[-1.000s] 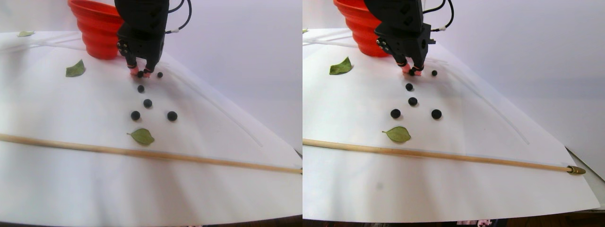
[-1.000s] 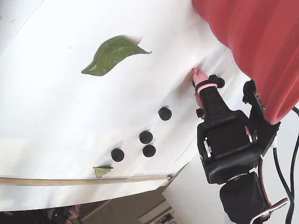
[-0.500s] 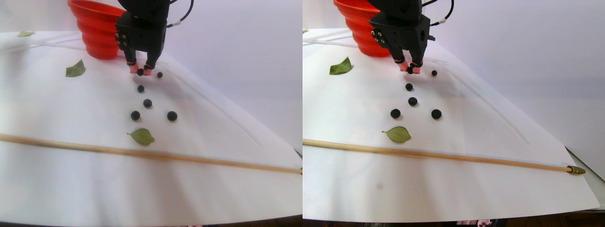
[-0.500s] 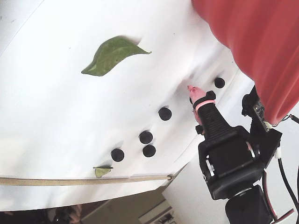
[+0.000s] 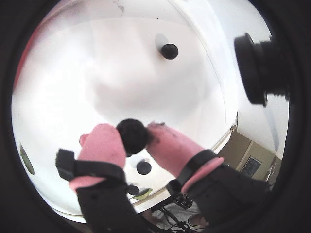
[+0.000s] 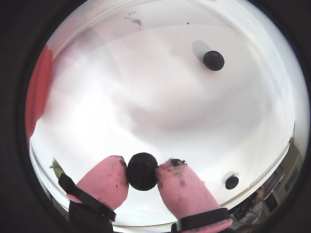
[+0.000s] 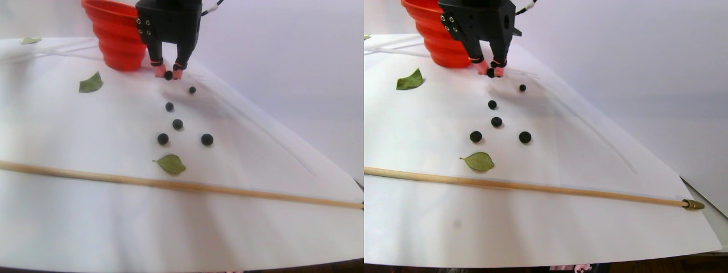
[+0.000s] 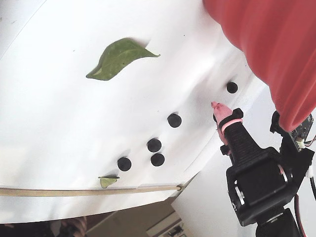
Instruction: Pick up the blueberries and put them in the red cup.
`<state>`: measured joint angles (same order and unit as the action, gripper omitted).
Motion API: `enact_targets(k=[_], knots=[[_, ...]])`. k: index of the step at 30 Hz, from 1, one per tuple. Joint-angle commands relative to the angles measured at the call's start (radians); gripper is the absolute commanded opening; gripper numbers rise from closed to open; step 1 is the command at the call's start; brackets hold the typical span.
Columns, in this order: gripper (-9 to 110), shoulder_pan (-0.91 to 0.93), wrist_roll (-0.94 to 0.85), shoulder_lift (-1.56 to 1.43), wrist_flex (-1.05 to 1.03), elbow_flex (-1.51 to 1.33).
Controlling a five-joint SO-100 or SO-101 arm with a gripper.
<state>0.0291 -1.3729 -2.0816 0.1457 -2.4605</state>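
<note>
gripper (image 6: 142, 174) clamped on one blueberry (image 6: 142, 171), pinched between pink fingertips (image 6: 108, 180), lifted clear of white sheet (image 7: 85, 216) | red cup (image 7: 116, 34) just behind and left of gripper in stereo pair view, rim higher | five blueberries left on sheet, nearer camera

- Blueberries (image 7: 178, 124) matte blue-black
- Red cup (image 7: 116, 34) bright red, ribbed
- Gripper (image 6: 142, 172) black, fingertips (image 6: 104, 182) pink
- Leaves (image 8: 118, 57) green
- Paper sheet (image 7: 85, 216) plain white
- Stick (image 7: 170, 185) pale tan
</note>
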Motion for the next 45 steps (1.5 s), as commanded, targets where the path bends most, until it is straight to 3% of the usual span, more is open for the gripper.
enact_targets(k=[1, 28, 45], knots=[[10, 0.034, -0.006, -0.150, -0.044, -0.006], [10, 0.025, -0.023, -0.410, -0.284, -0.015], [11, -0.067, -0.014, -0.491, -0.417, 0.133]])
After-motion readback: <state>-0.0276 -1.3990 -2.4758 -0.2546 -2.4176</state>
